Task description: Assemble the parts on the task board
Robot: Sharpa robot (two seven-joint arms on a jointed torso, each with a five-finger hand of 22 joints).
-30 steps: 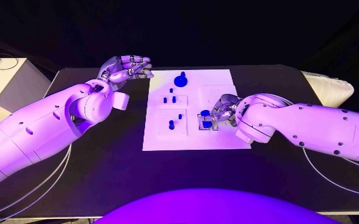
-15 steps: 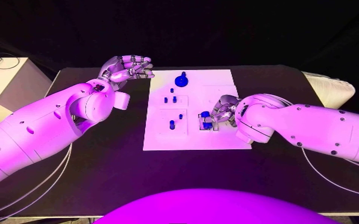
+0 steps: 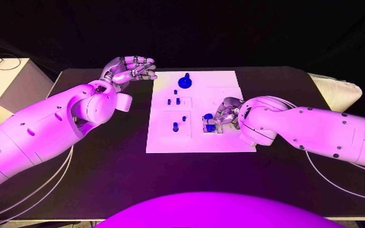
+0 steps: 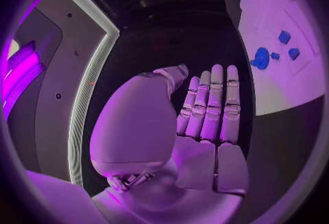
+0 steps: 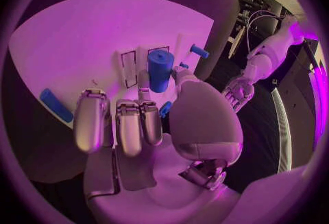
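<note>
I'm seeing a white task board (image 3: 228, 142) lying on a black table (image 3: 99, 164), with small blue parts (image 3: 175, 126) dotted across it and a deeper blue knob-shaped part (image 3: 184, 82) at its far end. Both my hands, left hand (image 3: 129, 69) and right hand (image 3: 227, 115), are silver on white arms, and my right wrist view picks out a blue cylinder (image 5: 160, 69) just past the fingers.

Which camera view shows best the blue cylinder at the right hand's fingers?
The right wrist view: the blue cylinder stands large and unobstructed beyond the right hand. The head view shows it small, partly hidden by that hand. In the left wrist view it is too small to tell apart.
</note>
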